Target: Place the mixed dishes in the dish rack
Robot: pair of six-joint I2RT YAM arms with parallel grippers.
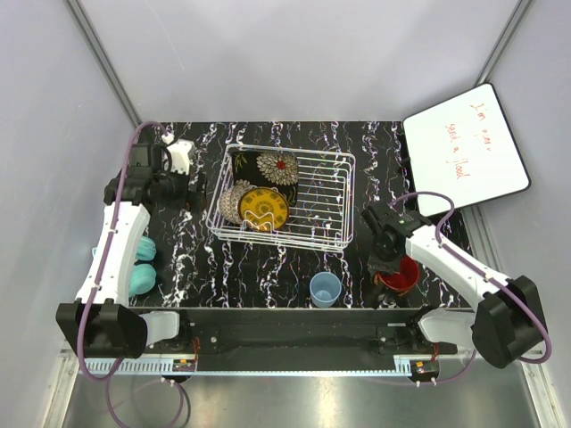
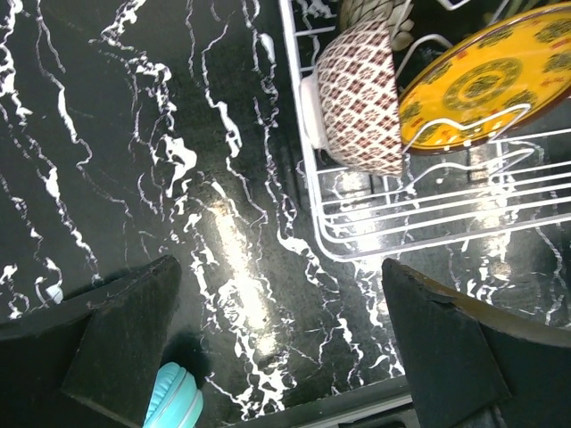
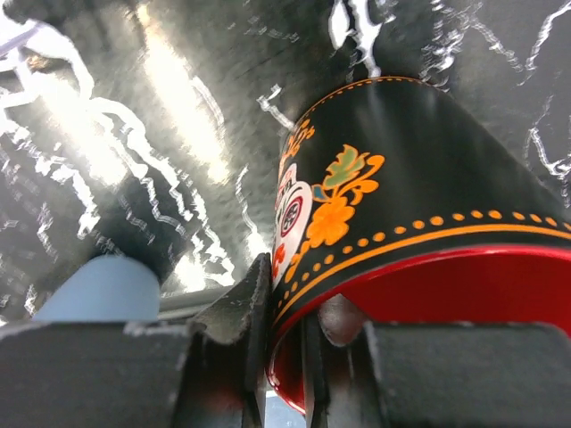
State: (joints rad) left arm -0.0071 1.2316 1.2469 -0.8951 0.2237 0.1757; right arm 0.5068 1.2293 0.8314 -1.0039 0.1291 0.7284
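The top camera sits high above and behind the arm bases, looking down on the whole table (image 1: 268, 263). The left wrist camera looks down past the left tool (image 2: 281, 334) from some height at a corner of the dish rack (image 2: 310, 192); the bowl (image 2: 361, 98) and yellow plate (image 2: 486, 85) there also show in the top view. The right wrist camera sits very close to the mug (image 3: 419, 178), past the right tool (image 3: 285, 321); the blue cup (image 3: 103, 290) at its edge is shared likewise.
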